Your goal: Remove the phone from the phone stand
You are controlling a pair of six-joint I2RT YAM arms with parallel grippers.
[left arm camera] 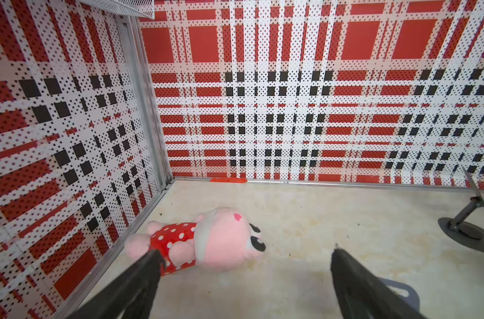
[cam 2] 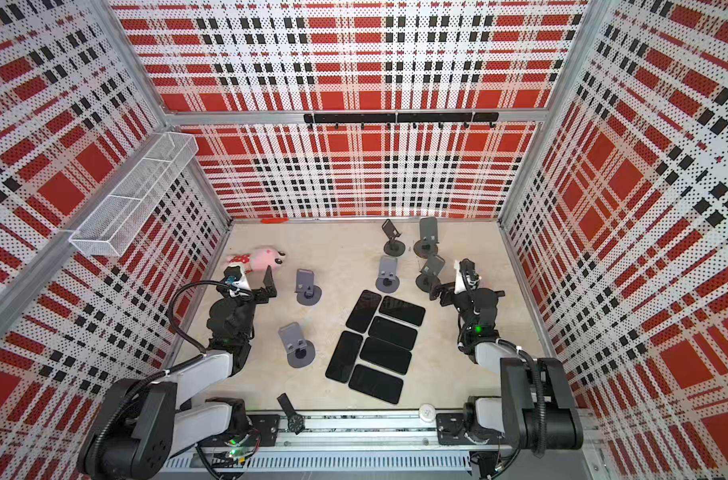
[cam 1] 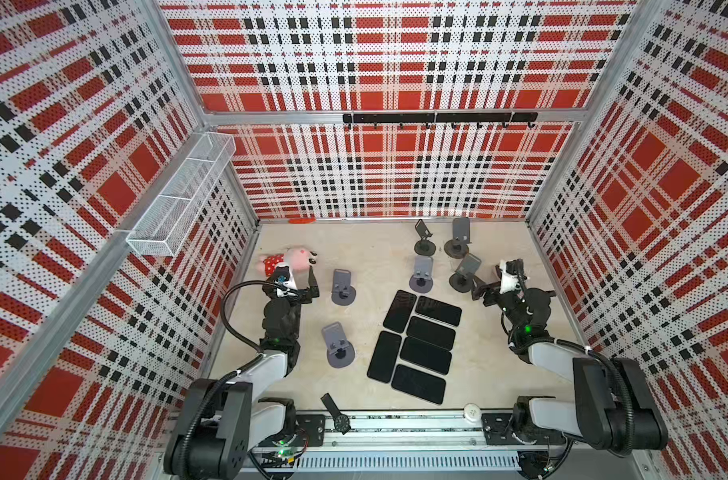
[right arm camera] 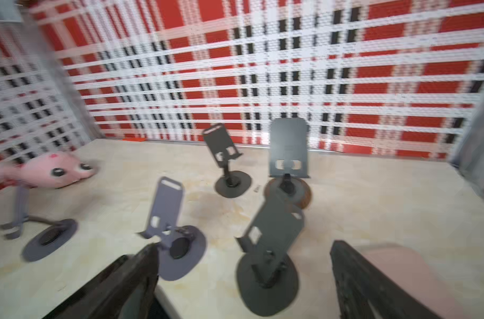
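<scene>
Left gripper and right gripper: I find both wide, gripping nothing. Six phones lie flat, lower centre.

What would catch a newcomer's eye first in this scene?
The loud red, black and white plaid walls around the table hit first. Next come six black phones lying flat, packed together mid-table, with empty grey phone stands standing to their left and towards the back. A pink plush toy in a red dotted dress lies near the left wall.
</scene>
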